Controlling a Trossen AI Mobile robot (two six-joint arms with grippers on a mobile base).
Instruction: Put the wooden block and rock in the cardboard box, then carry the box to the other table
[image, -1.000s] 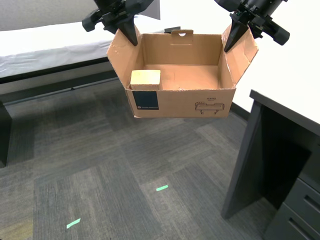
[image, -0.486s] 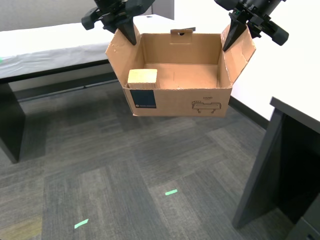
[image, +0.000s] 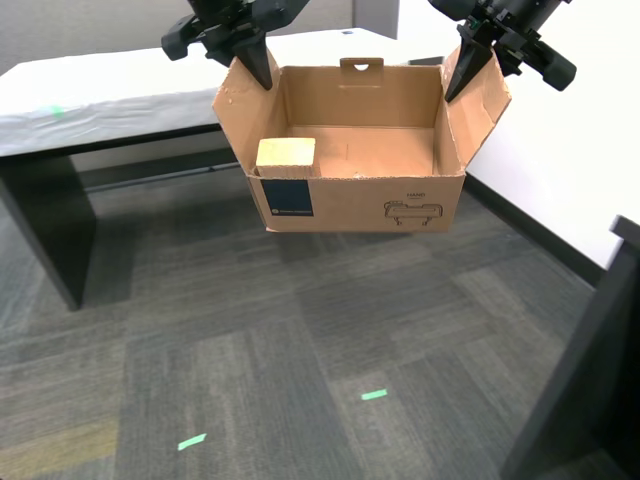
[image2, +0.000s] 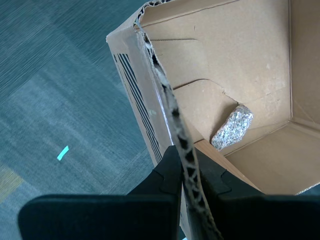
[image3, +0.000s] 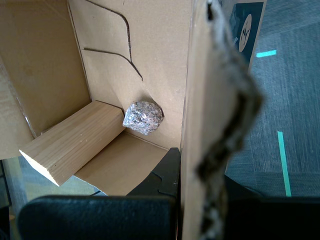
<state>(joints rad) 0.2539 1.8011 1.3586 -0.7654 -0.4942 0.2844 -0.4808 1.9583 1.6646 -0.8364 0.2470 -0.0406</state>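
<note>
1. Grey carpet tiles with short green tape marks fill the room below. The long desk with a pale, slightly wrinkled cover stands behind, toward the exterior view's left.
2. The brown corrugated cardboard box hangs in the air over the carpet, clear of any desk and carried only by its two side flaps.
3. My first end effector is pressed together on the flap at the exterior view's left. My second end effector pinches the flap at the exterior view's right in the same way.
4. The pale tan rectangular wooden block lies inside the box, at the corner above the navy label. The small lumpy beige-grey rock lies on the box floor, touching the block's end and against a wall.
5. I judge the loading done, and the carry to the covered desk is the step in hand.
6. The flap edges look frayed where I hold them, so a jerk could tear the cardboard or let it slip out of a pinch.
7. If my arms drift apart or together, the box could twist or tilt and the load could slide.
8. The dark desk edge at the exterior view's right is near, and a wide swing could strike it.
</note>
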